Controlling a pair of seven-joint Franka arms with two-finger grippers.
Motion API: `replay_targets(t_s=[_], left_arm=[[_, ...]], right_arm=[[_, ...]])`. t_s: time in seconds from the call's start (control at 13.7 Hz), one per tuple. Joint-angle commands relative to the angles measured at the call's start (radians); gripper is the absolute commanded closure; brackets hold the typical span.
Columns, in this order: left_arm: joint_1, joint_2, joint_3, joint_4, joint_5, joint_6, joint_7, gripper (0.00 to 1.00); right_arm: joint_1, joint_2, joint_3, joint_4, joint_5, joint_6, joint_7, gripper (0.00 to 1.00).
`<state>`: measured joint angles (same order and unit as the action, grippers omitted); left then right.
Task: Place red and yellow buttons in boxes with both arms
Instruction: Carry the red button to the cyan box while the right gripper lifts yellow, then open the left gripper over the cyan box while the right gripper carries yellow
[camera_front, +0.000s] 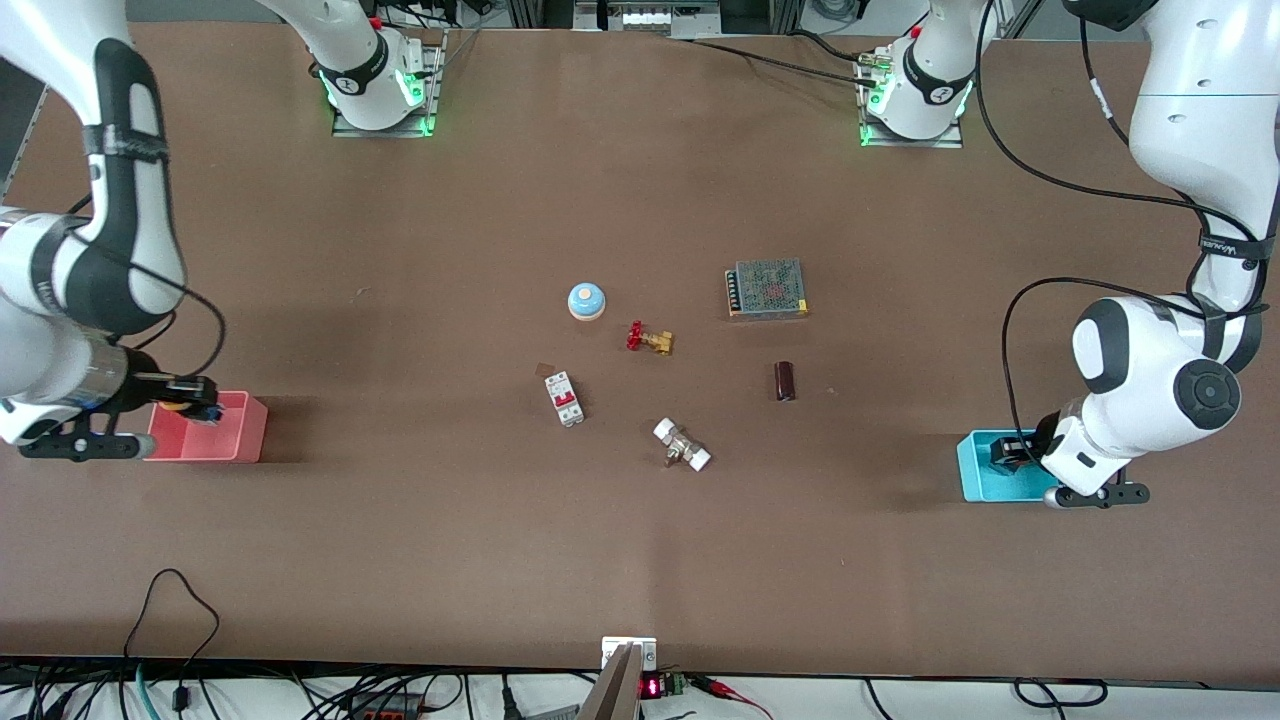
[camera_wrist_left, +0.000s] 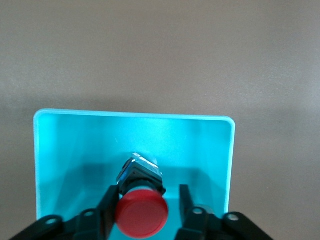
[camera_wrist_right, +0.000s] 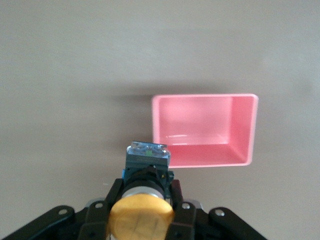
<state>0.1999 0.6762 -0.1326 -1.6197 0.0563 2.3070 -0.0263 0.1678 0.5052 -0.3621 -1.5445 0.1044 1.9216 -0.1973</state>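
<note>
Left wrist view: the left pincer (camera_wrist_left: 148, 210) hangs over the cyan box (camera_wrist_left: 225, 165) with its fingers spread; the red button (camera_wrist_left: 142, 212) lies against one finger and stands clear of the other, its base pointing down into the box.
Right wrist view: the right pincer (camera_wrist_right: 143, 212) is clamped on the yellow button (camera_wrist_right: 141, 216), cap toward the camera, with the pink box (camera_wrist_right: 243, 137) ahead of it and the button over bare bench (camera_wrist_right: 75, 75), not over the opening.
Front view: the right pincer (camera_front: 190, 398) shows at the pink box's (camera_front: 245, 440) rim toward the right arm's end; the left pincer (camera_front: 1010, 452) sits over the cyan box (camera_front: 972, 470).
Risk, yellow: letting go here would likely drop the button on the rim or outside, as the wrist view puts it short of the opening.
Risk, red: it may cling to the one finger and be carried out as the arm lifts.
Risk, boxes: both look light; a finger catching a wall could shove or tip one.
Bystanders: the blue bell (camera_front: 587, 301) and brass valve (camera_front: 650, 339) lie mid-bench, well apart from both boxes.
</note>
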Motion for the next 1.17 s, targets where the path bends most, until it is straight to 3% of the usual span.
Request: replay_targets(t_s=[0.0,0.07,0.36,0.58,1.09], left_arm=[[-0.004,-0.006,-0.001,0.018,0.019,0.0,0.005,0.06],[-0.004,-0.01,-0.001,0.023,0.02,0.0,0.006,0.0],[-0.013,-0.085,-0.005,0.041,0.02,-0.017,-0.003,0.0],[-0.031,-0.182,-0.01,0.041,0.02,-0.119,-0.021,0.0],[-0.05,-0.403,-0.022,0.041,0.022,-0.351,-0.038,0.0]], right_arm=[[-0.053,0.071,0.014,0.043,-0.003,-0.006,-0.042,0.75],[-0.066,0.091,0.014,0.05,-0.002,-0.006,-0.043,0.75],[-0.085,0.148,0.015,0.052,-0.003,0.026,-0.045,0.75],[-0.094,0.174,0.015,0.053,-0.003,0.1,-0.082,0.75],[-0.116,0.21,0.015,0.052,0.009,0.106,-0.109,0.75]])
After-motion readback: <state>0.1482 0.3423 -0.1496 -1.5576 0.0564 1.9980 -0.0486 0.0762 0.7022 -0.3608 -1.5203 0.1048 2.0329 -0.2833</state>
